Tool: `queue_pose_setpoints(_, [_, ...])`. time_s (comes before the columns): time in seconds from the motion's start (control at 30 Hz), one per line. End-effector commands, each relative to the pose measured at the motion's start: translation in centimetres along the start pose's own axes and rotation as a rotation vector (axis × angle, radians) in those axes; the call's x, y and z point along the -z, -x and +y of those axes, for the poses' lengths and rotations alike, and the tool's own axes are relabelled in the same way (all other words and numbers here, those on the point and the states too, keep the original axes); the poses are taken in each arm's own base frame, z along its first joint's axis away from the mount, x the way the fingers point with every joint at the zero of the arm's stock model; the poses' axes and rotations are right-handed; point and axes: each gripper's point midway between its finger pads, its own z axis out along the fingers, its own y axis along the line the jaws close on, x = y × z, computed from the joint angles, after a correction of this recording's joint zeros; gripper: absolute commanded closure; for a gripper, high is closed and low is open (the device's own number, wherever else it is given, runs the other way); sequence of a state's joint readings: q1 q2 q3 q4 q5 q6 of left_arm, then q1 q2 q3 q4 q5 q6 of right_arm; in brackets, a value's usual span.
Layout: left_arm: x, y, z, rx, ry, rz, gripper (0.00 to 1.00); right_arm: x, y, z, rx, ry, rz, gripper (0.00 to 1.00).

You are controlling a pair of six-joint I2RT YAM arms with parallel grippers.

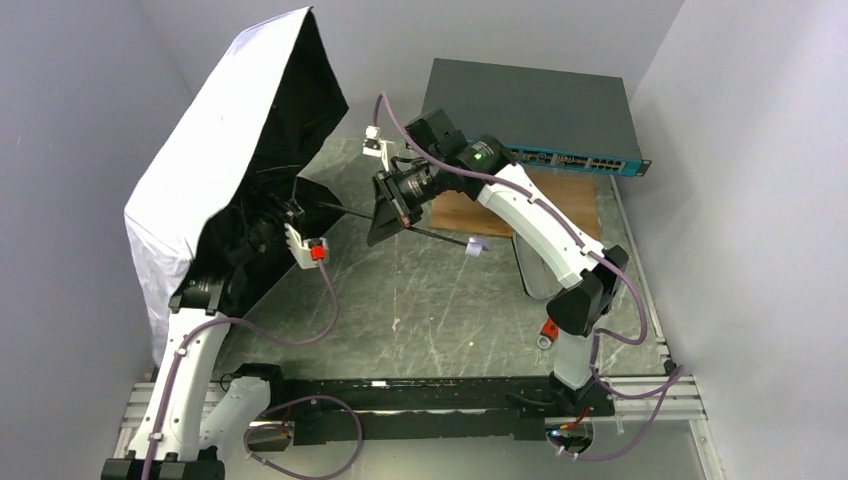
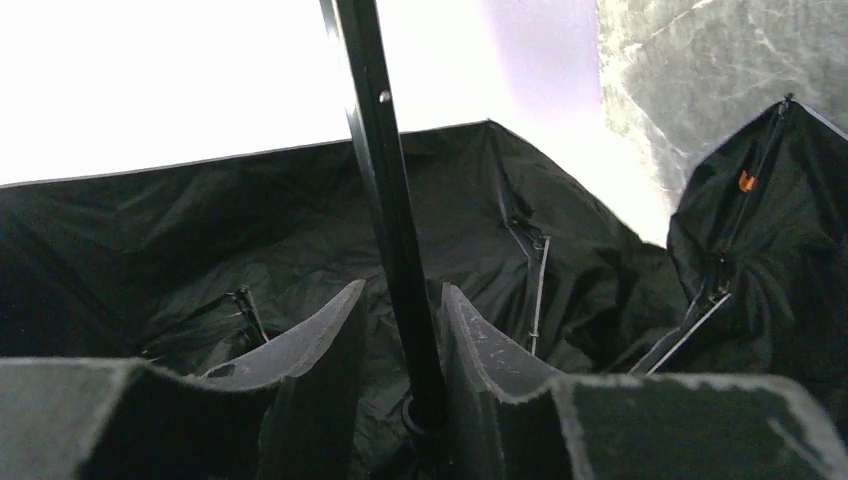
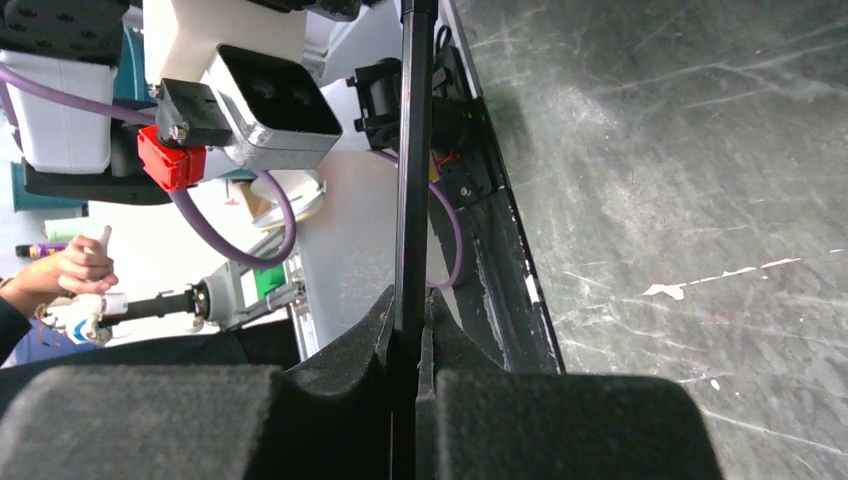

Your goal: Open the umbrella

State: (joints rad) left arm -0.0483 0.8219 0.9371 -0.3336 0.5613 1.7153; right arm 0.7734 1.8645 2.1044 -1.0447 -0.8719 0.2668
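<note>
The umbrella stands spread at the left. Its canopy (image 1: 220, 130) is silvery white outside, and its black inside (image 2: 200, 240) faces the table. The thin black shaft (image 1: 345, 212) runs right from the hub to the small pale handle (image 1: 475, 245). My left gripper (image 1: 295, 215) sits inside the canopy near the hub. In the left wrist view its tips (image 2: 400, 295) straddle the shaft (image 2: 385, 150), with a gap on the left side. My right gripper (image 1: 388, 222) is shut on the shaft (image 3: 412, 180) partway along, and its tips (image 3: 410, 305) press it from both sides.
A large dark grey flat box with a teal front (image 1: 530, 100) lies at the back right. A wooden board (image 1: 470, 210) lies in front of it on the marbled table (image 1: 420, 310). The left wrist camera housing (image 3: 250, 100) hangs close to the left gripper. Grey walls stand on both sides.
</note>
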Motion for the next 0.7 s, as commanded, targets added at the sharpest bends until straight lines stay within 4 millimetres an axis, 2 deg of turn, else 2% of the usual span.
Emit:
queue_pose_setpoints(0.0, [1.1, -1.1, 0.8, 0.087, 0.042, 0.099, 0.62, 1.4, 2.5, 1.9, 0.088, 0.04, -0.093, 1.0])
queue_pose_setpoints(0.1, [1.3, -1.5, -0.1, 0.117, 0.026, 0.137, 0.64, 1.5, 2.9, 1.6, 0.086, 0.031, -0.104, 1.0])
queue_pose_setpoints(0.3, [1.1, -3.6, -1.8, 0.153, 0.002, 0.246, 0.65, 1.7, 3.1, 2.0, 0.089, 0.054, -0.108, 1.0])
queue_pose_setpoints(0.43, [0.8, -5.1, -2.0, 0.2, 0.01, 0.308, 0.8, 2.0, 3.0, 2.3, 0.103, 0.065, -0.109, 1.0])
queue_pose_setpoints(0.57, [0.3, -8.6, -4.0, 0.191, -0.028, 0.458, 0.88, 2.5, 2.2, 2.7, 0.13, 0.056, -0.103, 1.0])
queue_pose_setpoints(0.67, [0.6, -11.2, -3.5, 0.177, 0.024, 0.544, 0.89, 2.9, 1.1, 2.4, 0.151, 0.029, -0.091, 1.0])
